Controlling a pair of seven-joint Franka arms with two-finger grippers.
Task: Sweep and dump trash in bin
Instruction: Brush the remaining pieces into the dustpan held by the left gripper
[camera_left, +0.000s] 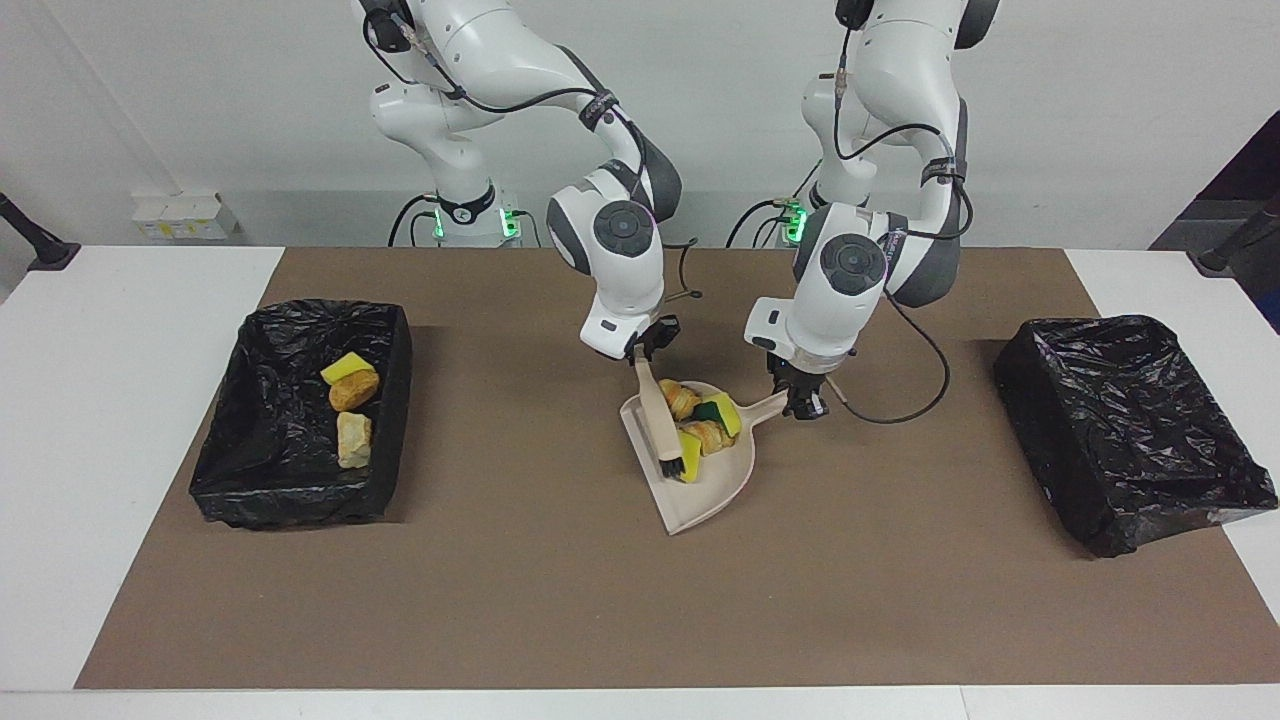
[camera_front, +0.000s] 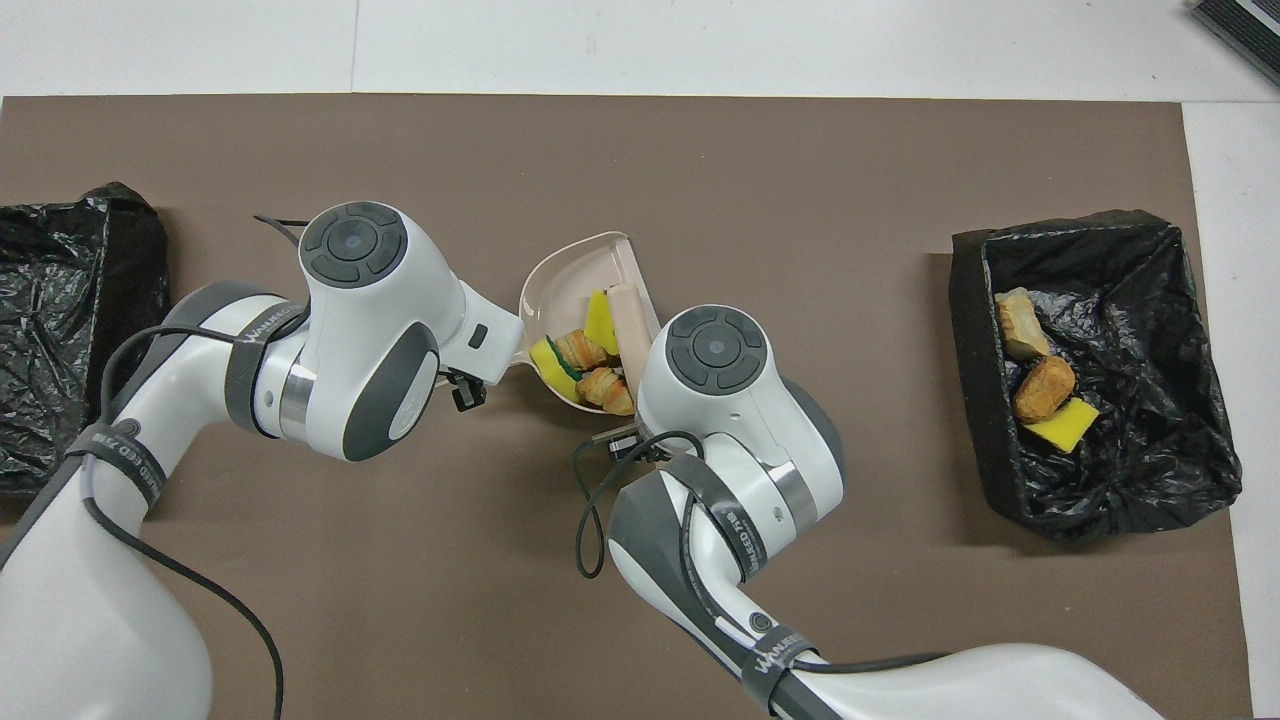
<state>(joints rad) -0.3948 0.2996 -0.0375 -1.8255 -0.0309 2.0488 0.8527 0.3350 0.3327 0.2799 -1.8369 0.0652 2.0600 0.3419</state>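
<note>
resting in the dustpan (camera_left: 700, 500) mid-table: four trash pieces (camera_left: 705, 425), yellow sponge bits and orange-brown lumps. my right gripper (camera_left: 648, 350) is clamped on the brush (camera_left: 660, 425), bristles down among them. my left gripper (camera_left: 803, 398) is closed around the dustpan's handle. three more pieces (camera_left: 350, 400) lie in the black-lined bin (camera_left: 260, 470) toward my right arm's end; a second bin (camera_left: 1130, 430) sits at my left arm's end.

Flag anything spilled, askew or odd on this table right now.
Nothing stands out. The trash pieces sit inside the dustpan, none loose on the mat. The right gripper holds the brush, the left gripper the dustpan's handle. Three pieces already lie in the bin toward the right arm's end.
</note>
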